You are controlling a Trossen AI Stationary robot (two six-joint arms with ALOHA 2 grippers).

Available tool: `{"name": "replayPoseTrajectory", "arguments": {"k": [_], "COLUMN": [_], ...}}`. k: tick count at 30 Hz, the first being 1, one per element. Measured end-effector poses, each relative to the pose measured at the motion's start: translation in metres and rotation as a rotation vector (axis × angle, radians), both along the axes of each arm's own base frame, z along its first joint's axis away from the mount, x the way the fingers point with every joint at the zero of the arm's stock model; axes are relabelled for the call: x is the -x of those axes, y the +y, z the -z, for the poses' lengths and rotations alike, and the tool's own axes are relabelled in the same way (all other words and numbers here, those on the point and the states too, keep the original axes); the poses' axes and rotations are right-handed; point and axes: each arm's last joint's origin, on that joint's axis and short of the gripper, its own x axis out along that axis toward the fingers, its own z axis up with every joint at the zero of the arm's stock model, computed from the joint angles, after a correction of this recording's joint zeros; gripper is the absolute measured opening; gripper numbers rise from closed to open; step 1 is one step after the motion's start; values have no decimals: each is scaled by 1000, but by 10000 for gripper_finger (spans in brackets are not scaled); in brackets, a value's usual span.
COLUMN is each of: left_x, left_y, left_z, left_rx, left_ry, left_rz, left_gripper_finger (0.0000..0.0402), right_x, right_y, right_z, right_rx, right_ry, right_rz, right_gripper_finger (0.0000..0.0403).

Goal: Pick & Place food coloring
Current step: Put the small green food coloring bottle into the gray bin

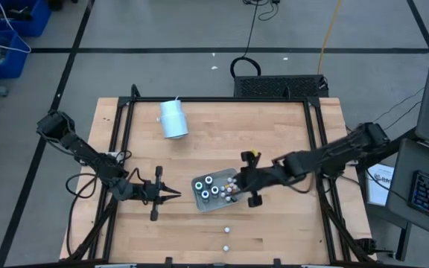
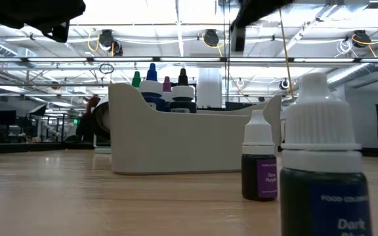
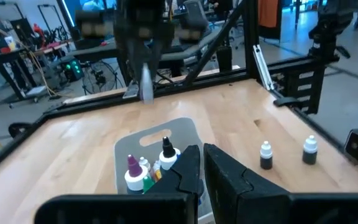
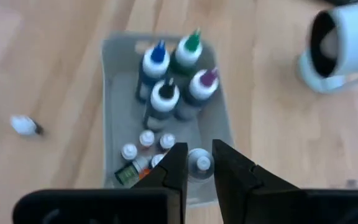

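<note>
Nearest, at the worktop's [image 1: 274,126] front edge: two loose food coloring bottles standing upright and well apart from the rest, a dark one [image 2: 320,164] and a purple-labelled one [image 2: 259,160], both white-capped.

Item, mid-worktop: grey tray [image 1: 198,181] holding the bulk of the food coloring. Four tall bottles [image 4: 166,93] with blue, green, purple and black tips stand grouped at one end. Several small white-capped bottles crowd the other end.

Item, right pincer [image 4: 200,149]: poised over the tray's small-bottle end, its jaws drawn in on a small white-capped bottle [image 4: 201,163] seated between them. The grip looks made, with the bottle still down among its neighbours.

Item, left pincer [image 1: 176,195]: well above the worktop just beside the tray's other side, closed and holding nothing, waiting.

Item, far side: large white cylinder [image 1: 173,119] lying on its side, not part of the job.

Step in hand, as judged: the grasp of one small bottle at the tray; whether it is going in or coming out cannot be told. Next move calls for a straight vertical travel, so the packed neighbours are not toppled, and a firm hold on a small smooth cap.
</note>
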Motion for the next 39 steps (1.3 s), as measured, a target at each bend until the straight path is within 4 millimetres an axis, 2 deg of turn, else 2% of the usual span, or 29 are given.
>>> {"name": "replayPoseTrajectory", "arguments": {"k": [4,11,20,28,36,39], "left_x": [0,0,-1,-3,-4,-5], "left_y": [0,0,1,7,9,10], "left_z": [0,0,0,2,4,4], "left_rx": [-72,-111,-186,-172,-164,-159], "left_ry": [-4,-5,-7,11,28,28], "left_rz": [5,10,3,-62,-74,-80], "left_gripper_finger": [31,31,31,31,31,31], "right_x": [-4,-2,1,0,-11,-15], "right_y": [-12,-29,-35,-34,-32,-35], "right_z": [32,62,77,91,80,84], "right_rx": [48,-26,-61,-21,21,26], "right_ry": [20,12,5,31,-125,-127], "right_rz": [-31,-35,-52,-88,-153,-150], "right_gripper_finger": [44,44,45,45,45,45]}}
